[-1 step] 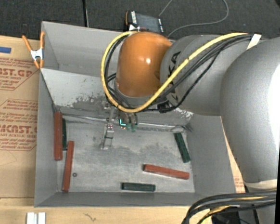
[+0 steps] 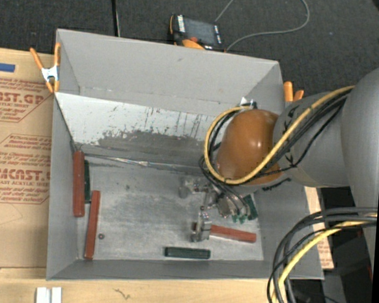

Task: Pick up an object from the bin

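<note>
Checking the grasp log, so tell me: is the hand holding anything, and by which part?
Nothing is held: the hand is open, and a red stick lies beside one finger.

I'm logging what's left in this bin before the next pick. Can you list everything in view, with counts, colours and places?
bin: one, grey metal, middle of the view.
red-brown sticks: two, along the bin's left wall, the second nearer the front corner.
dark strip: one, thin, beside the upper left stick.
red stick: one, on the floor at right, its left end by the end effector.
dark green bar: one, on the floor near the front wall.
green piece: one, partly hidden under the wrist, kind unclear.
black and orange device: one, beyond the far wall.
arm: one, grey, from the right, with orange cover.
end effector: one, metal, open, right of centre.
</note>
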Robot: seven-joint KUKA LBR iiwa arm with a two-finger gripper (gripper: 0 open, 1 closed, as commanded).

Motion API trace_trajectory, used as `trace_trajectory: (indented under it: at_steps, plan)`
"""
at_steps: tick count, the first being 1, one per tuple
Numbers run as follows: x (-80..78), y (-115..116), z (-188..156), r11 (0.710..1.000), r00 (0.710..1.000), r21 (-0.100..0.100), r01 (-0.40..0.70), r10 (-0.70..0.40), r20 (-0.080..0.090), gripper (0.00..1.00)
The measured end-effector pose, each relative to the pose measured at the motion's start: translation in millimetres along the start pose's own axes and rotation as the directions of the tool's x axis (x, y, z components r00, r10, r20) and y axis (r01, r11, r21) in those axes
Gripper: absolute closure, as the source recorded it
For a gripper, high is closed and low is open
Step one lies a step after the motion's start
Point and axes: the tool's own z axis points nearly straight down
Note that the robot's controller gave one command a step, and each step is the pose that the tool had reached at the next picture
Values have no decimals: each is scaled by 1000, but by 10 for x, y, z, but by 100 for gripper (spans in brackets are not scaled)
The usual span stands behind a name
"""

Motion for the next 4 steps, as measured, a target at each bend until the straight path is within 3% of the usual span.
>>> trace_trajectory:
  at_steps: [1,4]
  plan:
    - [588,-606,-35,986,986,-2,-166,166,10,0]
    - [556,-585,-43,986,986,-4,-166,166,8,0]
